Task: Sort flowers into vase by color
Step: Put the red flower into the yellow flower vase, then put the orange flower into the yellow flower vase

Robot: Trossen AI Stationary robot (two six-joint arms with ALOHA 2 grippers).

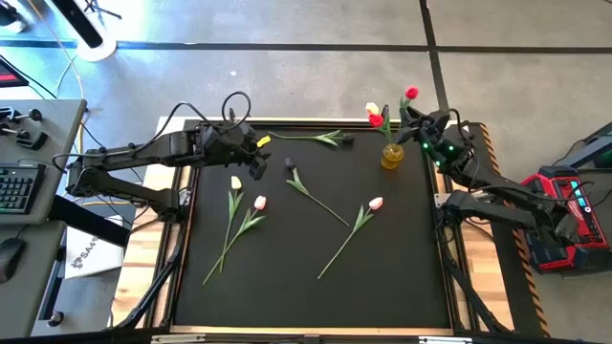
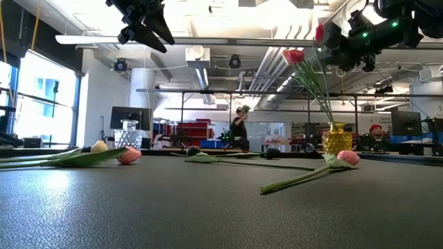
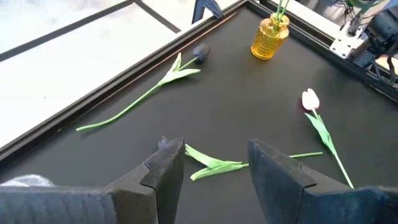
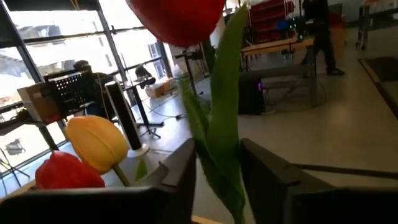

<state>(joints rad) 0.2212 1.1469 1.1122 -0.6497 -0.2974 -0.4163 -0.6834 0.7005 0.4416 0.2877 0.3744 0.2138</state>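
Observation:
A small yellow glass vase (image 1: 392,156) stands at the mat's far right. It holds a red tulip (image 1: 376,119), a yellow one (image 1: 371,108) and a taller red tulip (image 1: 411,93), all with stems down in its neck. My right gripper (image 4: 217,152) is level beside the taller red tulip, open, its stem and leaf between the fingers. My left gripper (image 3: 214,158) hangs open above the mat's far left, holding nothing. Lying flat on the mat are two dark tulips (image 1: 290,164) (image 1: 349,139), a yellow one (image 1: 236,182) and two pink ones (image 1: 260,203) (image 1: 376,204). My right gripper's fingers (image 4: 180,168) stand on either side of the taller red tulip's stem and leaf (image 4: 221,143), a little below its head. They come in level and lie across the stem. Whether they touch it, I cannot tell. The stem stays upright, its lower end in the vase.
The black mat (image 1: 316,287) has a raised dark frame around it. Its near edge is bare. A keyboard and mouse lie on a side desk (image 1: 19,191) at the left. In the low view a person (image 2: 239,128) stands far off in the room.

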